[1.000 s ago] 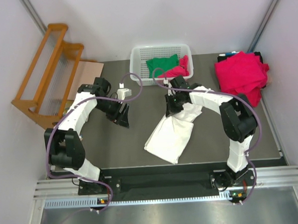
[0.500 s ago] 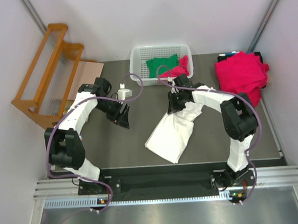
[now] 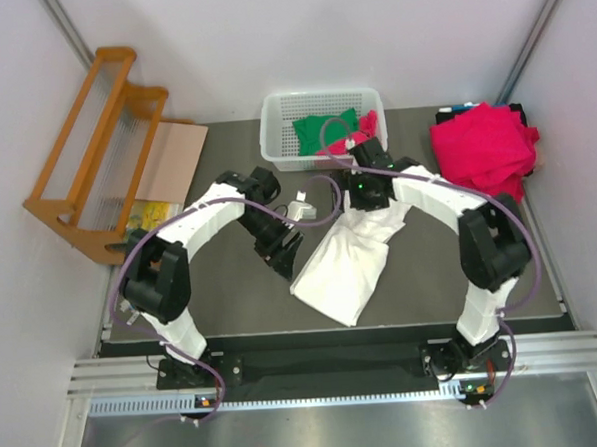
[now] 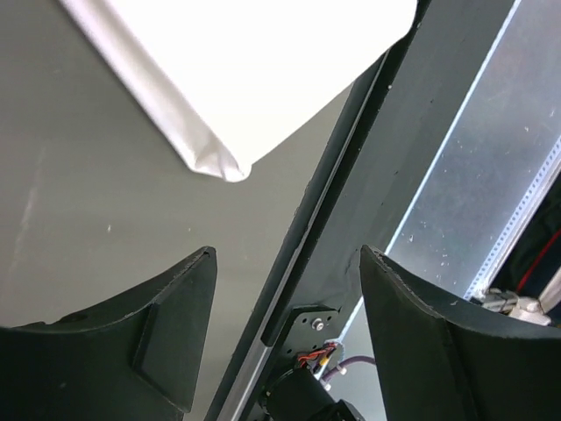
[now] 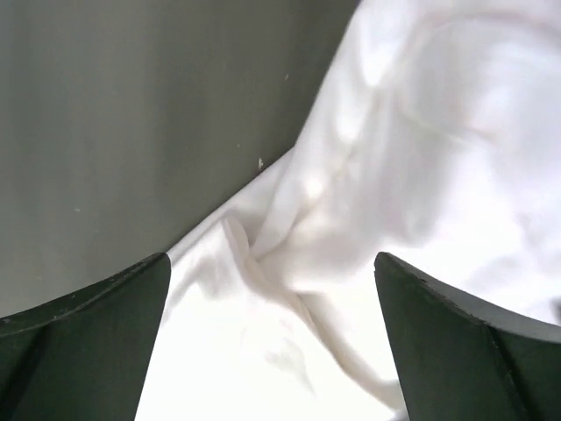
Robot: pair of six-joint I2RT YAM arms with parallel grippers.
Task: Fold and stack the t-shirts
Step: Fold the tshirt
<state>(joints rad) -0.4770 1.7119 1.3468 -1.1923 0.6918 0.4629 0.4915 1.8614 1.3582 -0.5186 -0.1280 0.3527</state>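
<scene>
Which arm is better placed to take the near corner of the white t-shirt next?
Probably the left. Its open left pincer hangs just beside that corner of the white t-shirt, while the right pincer, open too, is above the shirt's far end.

I see the dark table (image 3: 233, 309) carrying a folded white t-shirt (image 3: 346, 266) near its centre, a white lattice basket (image 3: 274, 135) at twelve o'clock, heaped crimson t-shirts (image 3: 485, 154) at two, and a cardboard sheet (image 3: 175, 155) at ten.
</scene>
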